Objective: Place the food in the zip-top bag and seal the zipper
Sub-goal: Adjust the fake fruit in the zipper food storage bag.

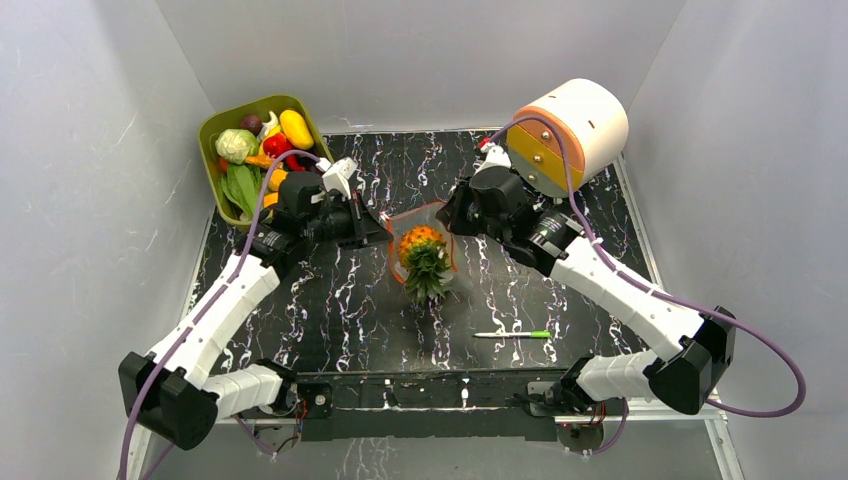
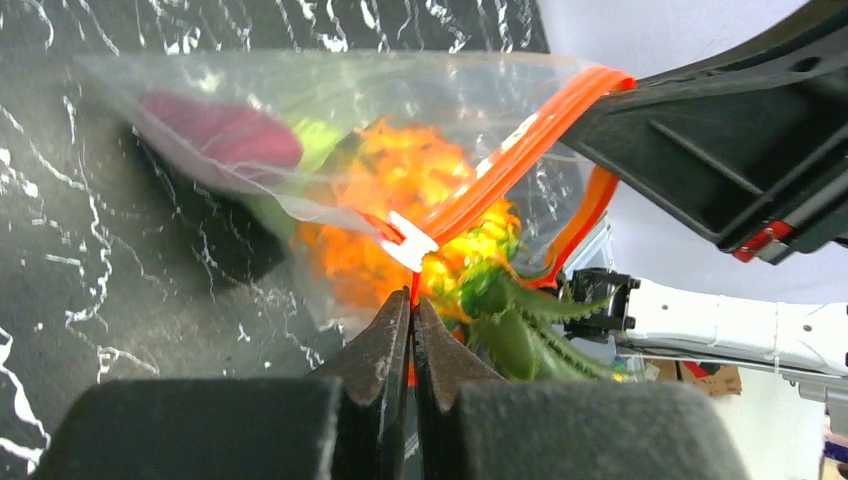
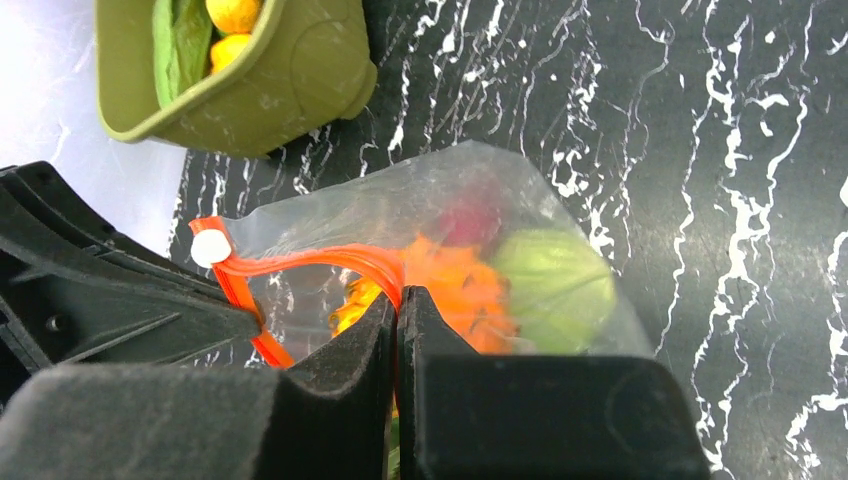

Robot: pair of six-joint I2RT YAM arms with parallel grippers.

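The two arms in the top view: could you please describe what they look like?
Both the left arm and right arm have white link shells joined by black, blocky joint housings. A purple cable runs along each. The wrists end in black wedge-shaped fingers tapering to thin tips.

zip-top bag (image 3: 560,200) mid-table with pineapple (image 1: 421,243) in its mouth, bin (image 1: 208,140) of food (image 1: 277,143) behind left, pen (image 1: 512,334) in front right
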